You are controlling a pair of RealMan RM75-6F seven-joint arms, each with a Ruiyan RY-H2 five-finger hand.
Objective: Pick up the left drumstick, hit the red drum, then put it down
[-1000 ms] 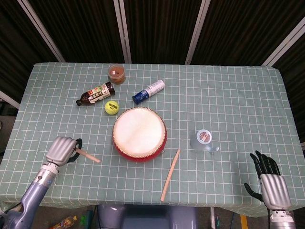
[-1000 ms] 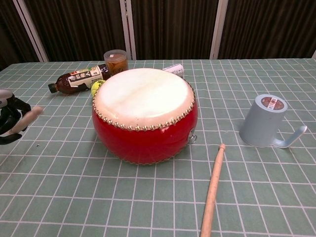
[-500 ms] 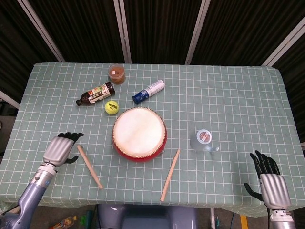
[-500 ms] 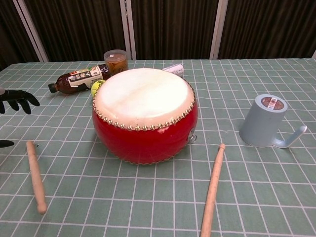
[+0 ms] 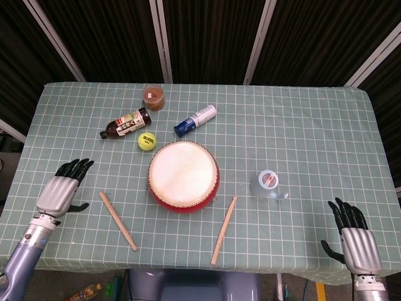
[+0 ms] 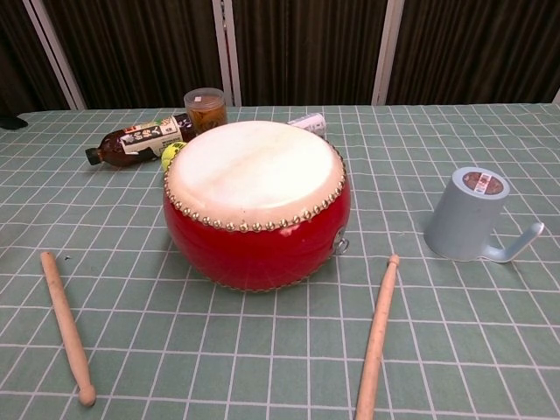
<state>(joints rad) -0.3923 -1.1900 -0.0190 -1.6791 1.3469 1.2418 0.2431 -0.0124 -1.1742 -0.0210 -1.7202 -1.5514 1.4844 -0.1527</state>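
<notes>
Since the left drumstick (image 5: pixel 118 221) lies flat on the table left of the red drum (image 5: pixel 183 176), the task looks finished; the left hand (image 5: pixel 57 191), fingers spread and empty, should clear away without nudging it; the right hand (image 5: pixel 355 241) rests open too.

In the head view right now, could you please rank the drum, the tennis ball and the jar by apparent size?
1. Drum, clearly largest.
2. Jar.
3. Tennis ball, slightly smaller than the jar; the jar sits farther from the camera, so that gap is unsure.
</notes>
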